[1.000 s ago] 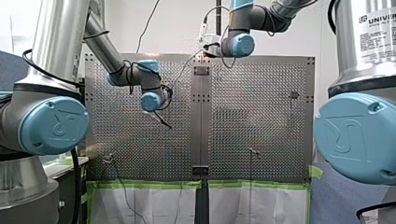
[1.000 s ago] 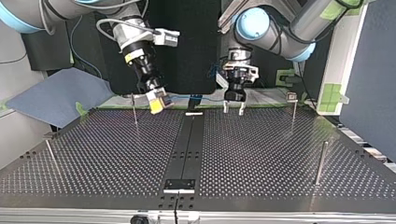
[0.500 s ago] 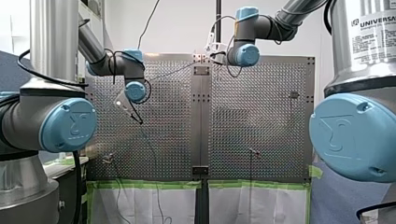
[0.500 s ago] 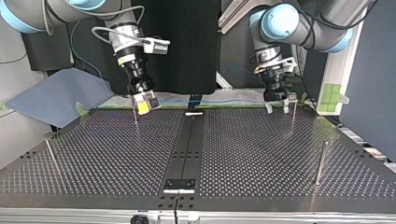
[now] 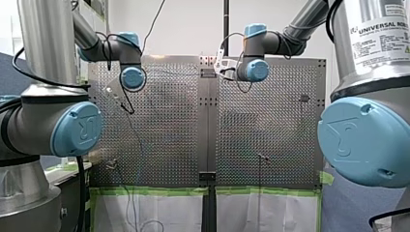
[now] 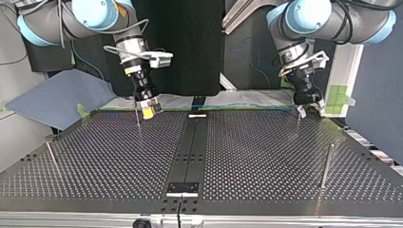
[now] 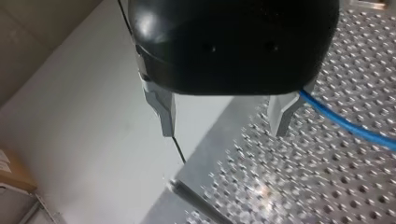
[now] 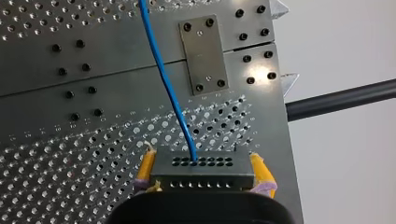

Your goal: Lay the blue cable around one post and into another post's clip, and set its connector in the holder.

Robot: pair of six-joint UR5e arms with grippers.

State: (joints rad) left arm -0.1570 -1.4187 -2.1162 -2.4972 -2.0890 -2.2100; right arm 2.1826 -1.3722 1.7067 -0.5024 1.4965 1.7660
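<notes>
Right end effector [image 8: 202, 157] pinches connector [image 8: 201, 171], blue cable [image 8: 166, 79] leading ahead. Left end effector [image 7: 224, 129] spread, cable passing just beside it; routing stage, next: guide it round a post [image 6: 298, 122]

The blue cable [image 8: 164, 74] rose straight out of its dark, hole-dotted connector [image 8: 201, 173], which sat clamped between the yellow pads [image 8: 146, 164] of my right claw [image 8: 201, 162]. In the top view it ran nearly straight along the surface's [image 6: 261, 156] far edge.

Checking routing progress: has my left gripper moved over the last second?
Yes: my left gripper has moved toward the top view's right, away from the black centre strip and up to the clip post.
</notes>
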